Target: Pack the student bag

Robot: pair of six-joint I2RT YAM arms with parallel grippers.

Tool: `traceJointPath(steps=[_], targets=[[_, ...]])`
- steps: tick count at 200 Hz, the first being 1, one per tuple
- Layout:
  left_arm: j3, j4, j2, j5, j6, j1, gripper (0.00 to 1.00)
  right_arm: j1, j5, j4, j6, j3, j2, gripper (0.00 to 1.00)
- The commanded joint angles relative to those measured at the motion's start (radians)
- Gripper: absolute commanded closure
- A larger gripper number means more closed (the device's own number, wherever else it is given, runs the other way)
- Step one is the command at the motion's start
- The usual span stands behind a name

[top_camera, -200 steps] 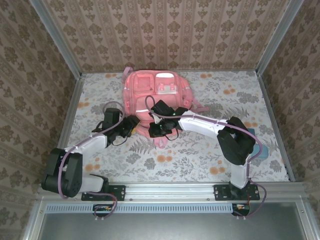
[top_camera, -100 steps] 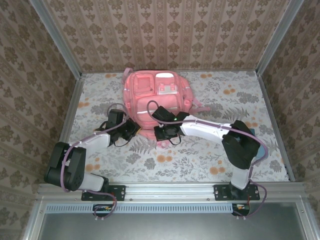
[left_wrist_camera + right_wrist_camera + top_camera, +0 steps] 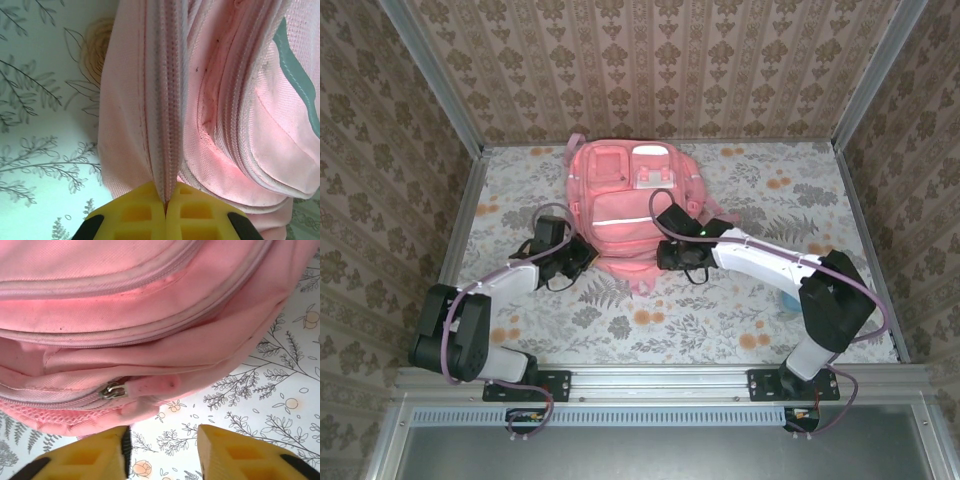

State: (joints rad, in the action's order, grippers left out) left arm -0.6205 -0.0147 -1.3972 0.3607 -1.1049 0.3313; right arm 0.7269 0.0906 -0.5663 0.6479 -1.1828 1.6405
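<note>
The student bag (image 3: 620,205), a large salmon-pink backpack, lies flat at the back middle of the table. My left gripper (image 3: 583,256) is at its near-left edge. In the left wrist view the yellow fingers (image 3: 135,212) are shut on a zipped seam of the bag (image 3: 225,125). My right gripper (image 3: 666,256) is at the bag's near-right edge. In the right wrist view it (image 3: 161,434) stands open just short of the bag (image 3: 150,300), with nothing between its fingers. A metal zipper slider (image 3: 114,390) with a pink pull tab (image 3: 152,386) sits right in front of it.
A floral cloth (image 3: 720,310) covers the table. Wallpapered walls with metal frame posts (image 3: 460,215) close in the left, back and right. A sliver of a teal thing (image 3: 788,303) shows beside the right arm. Open cloth lies near the arm bases.
My left gripper has closed on the bag's near-left seam. My right gripper has slid right along the bag's near edge and opened.
</note>
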Motion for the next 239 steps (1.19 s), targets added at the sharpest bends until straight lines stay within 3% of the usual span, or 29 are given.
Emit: traceJointPath(steps=[1,46,70,126,156,190,239], targets=[[-0.028,0.019,-0.003,-0.028,0.037,-0.006,0.97,-0.002,-0.068,-0.06,-0.145,-0.033,-0.005,0.53],[-0.039,0.024,-0.012,-0.019,0.04,-0.009,0.97,0.003,-0.086,-0.087,-0.269,-0.086,0.063,0.52],[-0.043,0.029,-0.013,-0.016,0.042,-0.011,0.97,-0.011,-0.089,-0.085,-0.251,-0.111,0.093,0.44],[-0.045,0.044,-0.01,-0.017,0.05,-0.016,0.97,-0.104,-0.325,0.125,-0.175,-0.021,0.1,0.28],[-0.048,0.047,-0.018,-0.014,0.053,-0.02,0.97,-0.13,-0.451,0.171,-0.239,-0.028,0.136,0.32],[-0.048,0.048,-0.021,-0.016,0.052,-0.024,0.97,-0.134,-0.49,0.167,-0.243,-0.049,0.16,0.33],[-0.05,0.047,-0.031,-0.012,0.051,-0.026,0.97,-0.135,-0.502,0.2,-0.223,-0.01,0.136,0.47]])
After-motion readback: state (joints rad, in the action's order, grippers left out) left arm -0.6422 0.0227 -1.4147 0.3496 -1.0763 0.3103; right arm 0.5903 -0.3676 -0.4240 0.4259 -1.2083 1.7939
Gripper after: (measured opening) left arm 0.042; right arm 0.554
